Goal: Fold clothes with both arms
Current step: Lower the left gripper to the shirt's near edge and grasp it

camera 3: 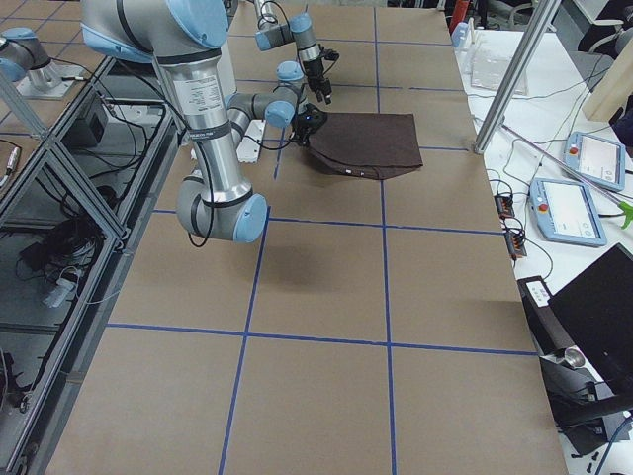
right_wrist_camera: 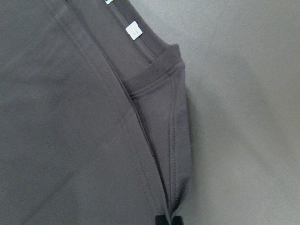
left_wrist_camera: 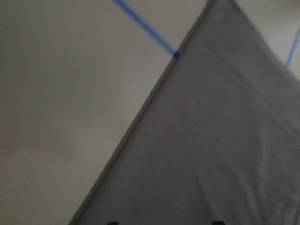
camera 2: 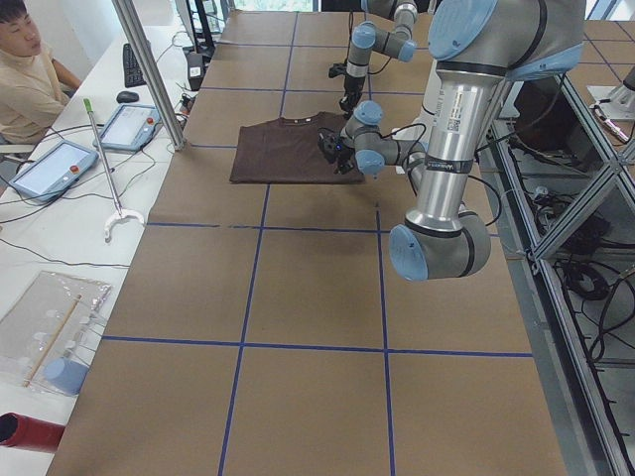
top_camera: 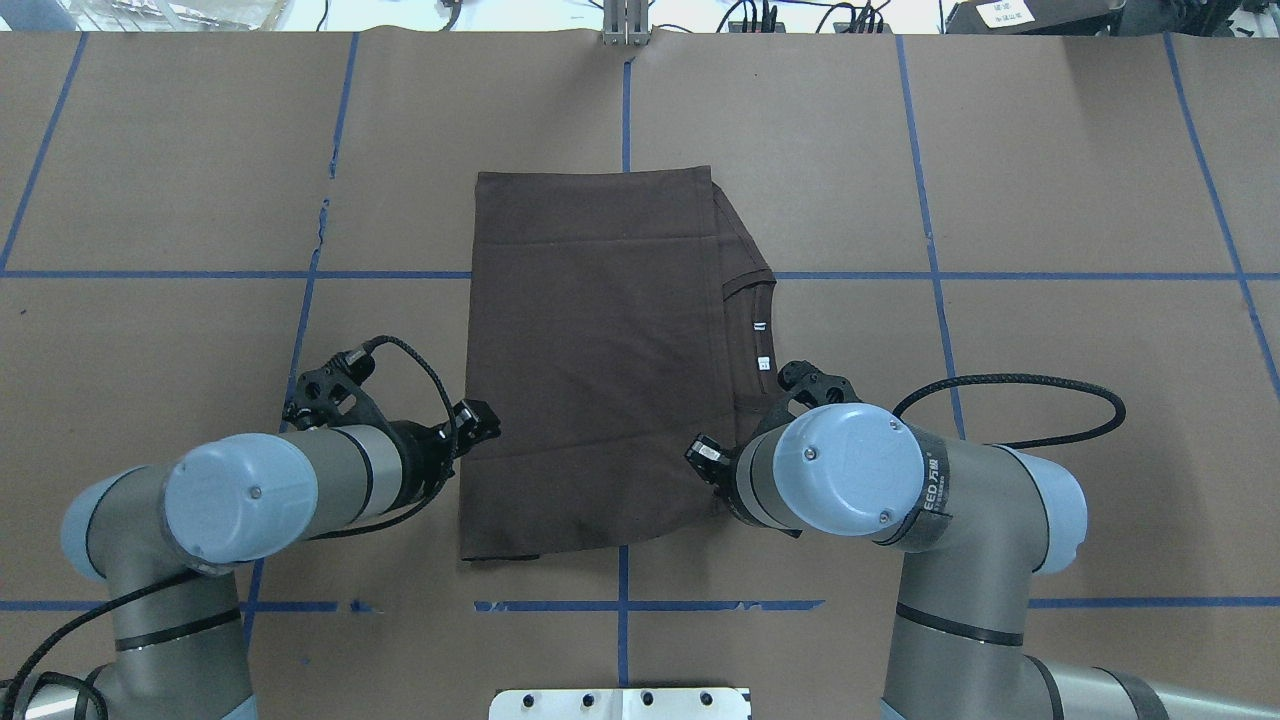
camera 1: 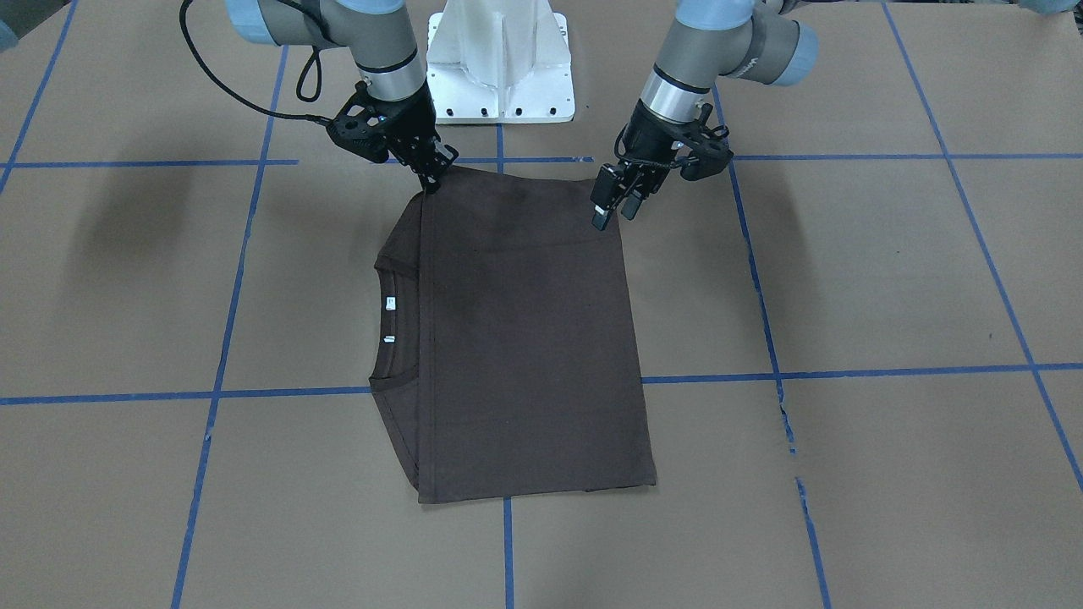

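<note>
Table (camera 1: pixel 846 296) fills the foreground, brown paper with a blue tape grid. Shirt (camera 1: pixel 525 338) lies flat mid-table, just ahead of the white base (camera 1: pixel 501 68), collar (camera 1: pixel 393 269) toward robot's right. Looks mostly done: no sleeves sticking out, body doubled into 1 rectangle, maybe 1 more fold left. Right arm (top_camera: pixel 860 470) and left arm (top_camera: pixel 300 480) reach its 2 base-side corners. Right gripper (camera 1: pixel 431 176) seems to pinch the collar-side corner. Left gripper (camera 1: pixel 615 211) hovers spread over the other. 2 white labels (camera 1: pixel 390 303) show inside the collar.
</note>
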### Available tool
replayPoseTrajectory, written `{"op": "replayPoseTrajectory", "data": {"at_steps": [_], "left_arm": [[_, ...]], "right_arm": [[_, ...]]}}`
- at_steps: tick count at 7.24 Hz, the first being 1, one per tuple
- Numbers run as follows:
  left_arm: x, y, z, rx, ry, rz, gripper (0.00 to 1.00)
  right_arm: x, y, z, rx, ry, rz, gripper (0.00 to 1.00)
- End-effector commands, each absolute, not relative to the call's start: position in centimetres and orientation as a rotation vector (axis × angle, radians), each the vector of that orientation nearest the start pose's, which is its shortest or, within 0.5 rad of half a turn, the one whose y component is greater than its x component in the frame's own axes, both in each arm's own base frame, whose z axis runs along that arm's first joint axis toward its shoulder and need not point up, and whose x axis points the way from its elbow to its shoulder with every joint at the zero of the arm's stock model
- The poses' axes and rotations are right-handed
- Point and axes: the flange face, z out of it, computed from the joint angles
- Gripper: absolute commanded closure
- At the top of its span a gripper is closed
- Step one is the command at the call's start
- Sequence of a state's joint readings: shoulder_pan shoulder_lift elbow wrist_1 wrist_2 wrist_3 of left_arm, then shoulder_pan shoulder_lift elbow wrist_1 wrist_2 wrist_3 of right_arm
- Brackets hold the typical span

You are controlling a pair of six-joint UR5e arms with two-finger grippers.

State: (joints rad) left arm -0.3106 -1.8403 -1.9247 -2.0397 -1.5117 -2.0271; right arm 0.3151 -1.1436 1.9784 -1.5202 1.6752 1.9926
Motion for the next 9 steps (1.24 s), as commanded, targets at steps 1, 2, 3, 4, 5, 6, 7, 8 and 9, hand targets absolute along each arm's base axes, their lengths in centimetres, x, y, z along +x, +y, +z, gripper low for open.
{"op": "replayPoseTrajectory", "data": {"at_steps": [1,2,3,4,5,6,7,8,9], "left_arm": [[52.0,-27.2,31.2,-0.064,1.065,-0.724,0.26],[52.2,-27.1,31.3,-0.062,1.042,-0.727,0.27],[52.3,-26.9,31.5,-0.062,1.021,-0.726,0.27],[53.0,-25.6,31.7,-0.079,1.014,-0.713,0.27],[53.5,-24.6,31.7,-0.09,1.012,-0.699,0.27],[53.6,-24.4,31.5,-0.094,1.016,-0.695,0.31],[53.7,-24.4,31.3,-0.094,1.018,-0.695,0.38],[53.7,-24.3,31.3,-0.097,1.019,-0.693,0.41],[53.7,-24.1,31.2,-0.1,1.019,-0.69,0.54]], "right_arm": [[-50.9,-29.5,24.9,-0.147,-0.89,0.641,1.0],[-50.9,-29.4,24.9,-0.149,-0.889,0.641,1.0],[-50.9,-29.4,24.8,-0.149,-0.891,0.642,1.0],[-50.9,-29.4,24.8,-0.148,-0.891,0.643,1.0],[-51.0,-29.3,24.8,-0.149,-0.891,0.641,1.0],[-51.0,-29.3,24.8,-0.149,-0.891,0.643,1.0],[-51.0,-29.3,24.6,-0.15,-0.894,0.641,1.0],[-51.1,-29.3,24.5,-0.15,-0.895,0.641,1.0],[-51.0,-29.3,24.6,-0.15,-0.894,0.641,1.0]]}}
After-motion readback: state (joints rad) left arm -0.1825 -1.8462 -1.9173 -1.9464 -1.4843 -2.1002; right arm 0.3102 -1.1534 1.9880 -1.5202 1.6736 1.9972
